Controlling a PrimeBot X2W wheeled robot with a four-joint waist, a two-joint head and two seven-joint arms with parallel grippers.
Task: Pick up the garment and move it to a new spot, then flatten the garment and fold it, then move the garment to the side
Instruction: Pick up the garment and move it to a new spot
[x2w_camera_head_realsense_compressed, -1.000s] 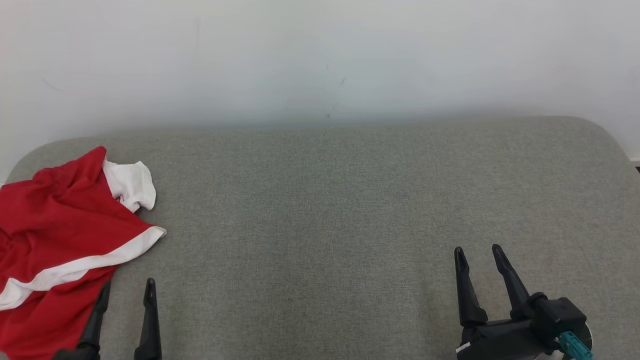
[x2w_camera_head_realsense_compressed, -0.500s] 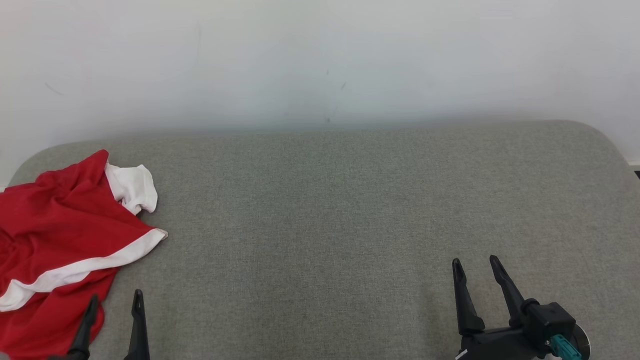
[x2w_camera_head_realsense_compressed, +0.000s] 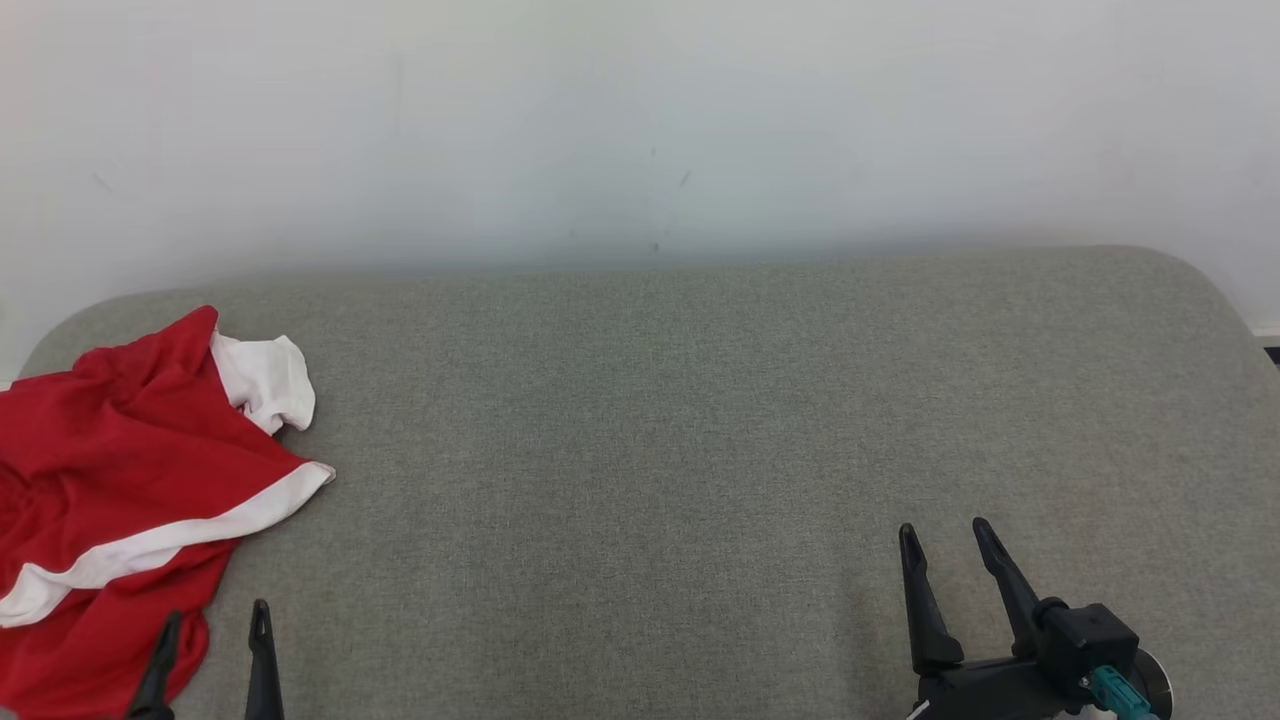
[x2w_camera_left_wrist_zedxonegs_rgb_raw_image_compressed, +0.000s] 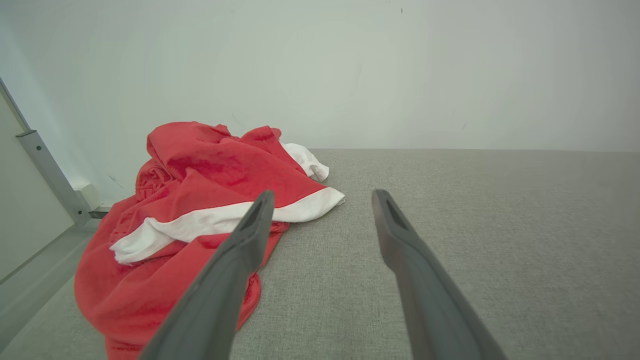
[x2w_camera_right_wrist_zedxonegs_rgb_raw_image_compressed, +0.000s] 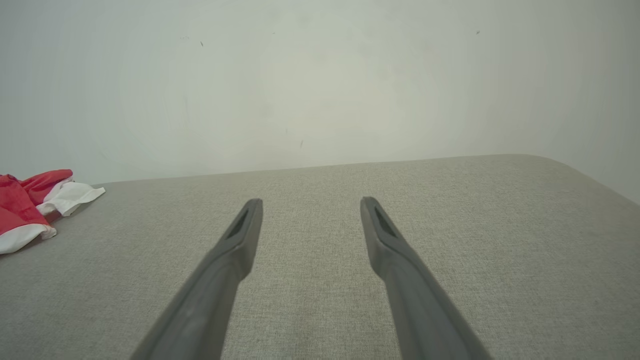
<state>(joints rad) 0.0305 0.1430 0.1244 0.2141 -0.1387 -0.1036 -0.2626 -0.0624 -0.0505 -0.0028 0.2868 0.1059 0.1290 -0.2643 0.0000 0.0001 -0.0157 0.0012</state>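
The garment (x2w_camera_head_realsense_compressed: 110, 480) is red with white bands and lies crumpled at the left end of the grey upholstered surface (x2w_camera_head_realsense_compressed: 650, 450). It also fills the left of the left wrist view as a heap (x2w_camera_left_wrist_zedxonegs_rgb_raw_image_compressed: 200, 200), and its edge peeks in at the far left of the right wrist view (x2w_camera_right_wrist_zedxonegs_rgb_raw_image_compressed: 30, 210). My left gripper (x2w_camera_head_realsense_compressed: 215, 620) stands open at the bottom left, just beside the garment's near right edge, holding nothing (x2w_camera_left_wrist_zedxonegs_rgb_raw_image_compressed: 322, 197). My right gripper (x2w_camera_head_realsense_compressed: 945, 535) is open and empty over bare fabric at the lower right (x2w_camera_right_wrist_zedxonegs_rgb_raw_image_compressed: 310, 202).
A pale wall (x2w_camera_head_realsense_compressed: 640, 130) rises directly behind the surface. The surface's corners are rounded at the back left and back right. A grey metal frame post (x2w_camera_left_wrist_zedxonegs_rgb_raw_image_compressed: 45, 170) stands beyond the garment at the left edge of the left wrist view.
Both grippers have drawn back toward the bottom of the head view, the left one more. The picture has shifted slightly down, so the camera moved. The garment lies as before.
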